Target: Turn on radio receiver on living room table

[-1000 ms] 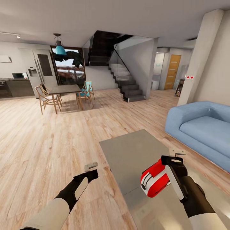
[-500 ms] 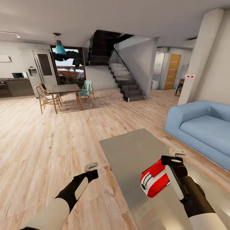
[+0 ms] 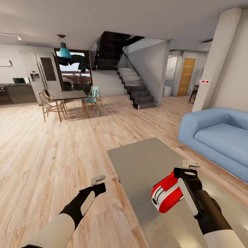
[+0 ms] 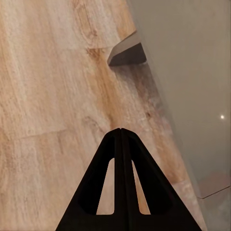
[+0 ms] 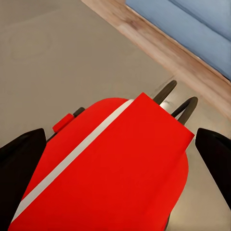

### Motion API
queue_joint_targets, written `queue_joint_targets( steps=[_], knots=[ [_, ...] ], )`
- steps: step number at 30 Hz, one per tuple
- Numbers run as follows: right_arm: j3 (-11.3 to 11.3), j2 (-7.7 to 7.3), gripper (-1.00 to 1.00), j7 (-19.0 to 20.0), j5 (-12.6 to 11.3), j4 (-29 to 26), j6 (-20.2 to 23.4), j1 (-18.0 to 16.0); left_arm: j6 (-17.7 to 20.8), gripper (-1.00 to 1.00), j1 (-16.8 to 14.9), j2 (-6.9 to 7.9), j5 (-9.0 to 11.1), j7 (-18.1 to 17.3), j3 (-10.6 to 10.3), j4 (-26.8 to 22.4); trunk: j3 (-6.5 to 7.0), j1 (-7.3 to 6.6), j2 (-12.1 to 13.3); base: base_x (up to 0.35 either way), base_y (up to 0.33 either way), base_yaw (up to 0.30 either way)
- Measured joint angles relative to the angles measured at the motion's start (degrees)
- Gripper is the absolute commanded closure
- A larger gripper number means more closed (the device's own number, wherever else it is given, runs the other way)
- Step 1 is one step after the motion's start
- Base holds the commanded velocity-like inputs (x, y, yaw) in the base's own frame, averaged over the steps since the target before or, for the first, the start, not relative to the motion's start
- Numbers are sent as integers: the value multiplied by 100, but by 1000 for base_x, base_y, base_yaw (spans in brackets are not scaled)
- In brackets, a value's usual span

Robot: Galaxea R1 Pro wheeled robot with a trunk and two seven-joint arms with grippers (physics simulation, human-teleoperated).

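Right gripper (image 3: 184, 179) clenched around the radio receiver (image 3: 166, 195), lifted off the table (image 3: 141, 162) for switch access; left gripper (image 4: 121, 132) pressed closed, idle.

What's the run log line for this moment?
right gripper: shut on radio receiver, over table | left gripper: shut, nothing held, over floor

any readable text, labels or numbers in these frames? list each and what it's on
None readable.
radio receiver, held in the right gripper: dark marks on its white end panel, too small to read; its red top carries no print in the right wrist view.
Wall plate with two red dots on the pillar: no legible characters.
table: bare grey top, no markings.
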Motion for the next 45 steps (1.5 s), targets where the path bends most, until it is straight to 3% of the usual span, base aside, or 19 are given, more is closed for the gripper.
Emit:
queue_joint_targets(
  steps=[20,45],
  knots=[
    [0,0,100,0,0,0,0,0,0,100,0,-4,0,0,0,2,-359,439,-802,0,0,0],
    [0,0,100,12,2,4,-1,0,0,100,0,0,0,0,0,8,-359,440,-804,0,0,0]
  ],
)
